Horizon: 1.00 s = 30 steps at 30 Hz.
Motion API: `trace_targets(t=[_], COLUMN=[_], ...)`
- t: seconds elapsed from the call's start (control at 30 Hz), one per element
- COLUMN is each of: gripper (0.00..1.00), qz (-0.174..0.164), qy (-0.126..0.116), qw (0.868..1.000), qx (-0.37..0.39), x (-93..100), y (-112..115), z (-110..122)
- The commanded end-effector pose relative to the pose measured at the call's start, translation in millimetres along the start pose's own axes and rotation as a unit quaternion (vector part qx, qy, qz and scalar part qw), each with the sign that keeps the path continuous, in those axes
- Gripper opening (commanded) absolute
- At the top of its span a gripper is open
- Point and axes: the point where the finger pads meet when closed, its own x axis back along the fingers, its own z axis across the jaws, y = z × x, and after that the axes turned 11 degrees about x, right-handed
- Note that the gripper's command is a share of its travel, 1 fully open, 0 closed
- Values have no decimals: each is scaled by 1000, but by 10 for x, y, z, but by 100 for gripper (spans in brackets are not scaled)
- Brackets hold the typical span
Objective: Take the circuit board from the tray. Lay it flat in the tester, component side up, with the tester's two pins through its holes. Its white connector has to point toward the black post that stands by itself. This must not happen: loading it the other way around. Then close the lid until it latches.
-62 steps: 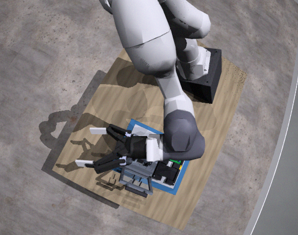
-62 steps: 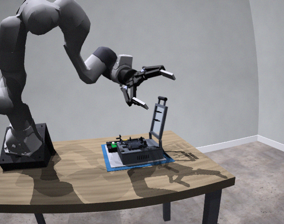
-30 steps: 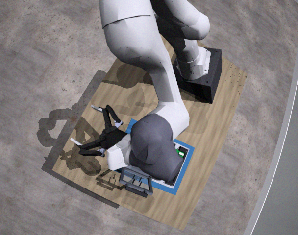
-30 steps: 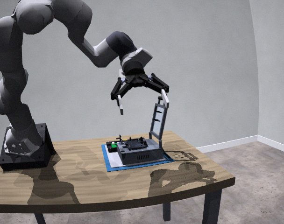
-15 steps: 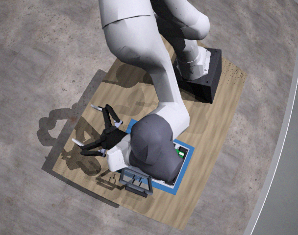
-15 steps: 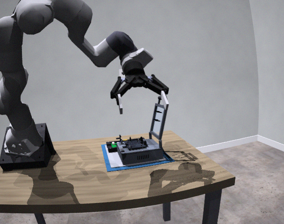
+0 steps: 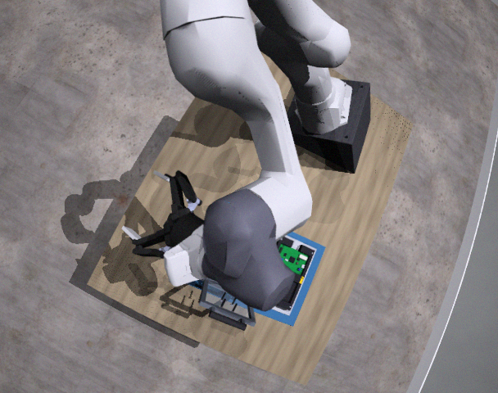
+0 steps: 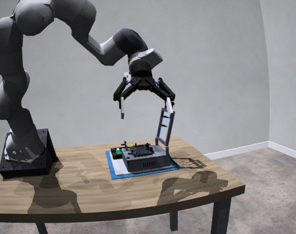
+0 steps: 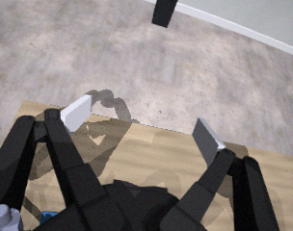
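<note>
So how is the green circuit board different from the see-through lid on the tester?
The circuit board is green with little parts on it; the lid is a grey frame you can see the wall through. The circuit board lies low in its black tray; the lid stands upright, swung open above the tester. The circuit board looks smaller than the lid. Both sit over the blue mat, and the open gripper holds neither.

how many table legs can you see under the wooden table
3: a dark square leg under the front right corner, one further back near the middle, and one at the lower left. A fourth may be hidden.
</note>
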Motion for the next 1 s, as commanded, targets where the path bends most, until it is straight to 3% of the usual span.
trace_targets(t=[0.0, 0.57, 0.6, 0.97], gripper=[100, 100, 100, 100], qz=[-9, -9, -69, -69], qy=[2, 2, 21, 21], qw=[999, 999, 995, 995], qx=[31, 31, 74, 74], x=[8, 8, 5, 5], y=[46, 46, 127, 127], z=[4, 4, 98, 98])
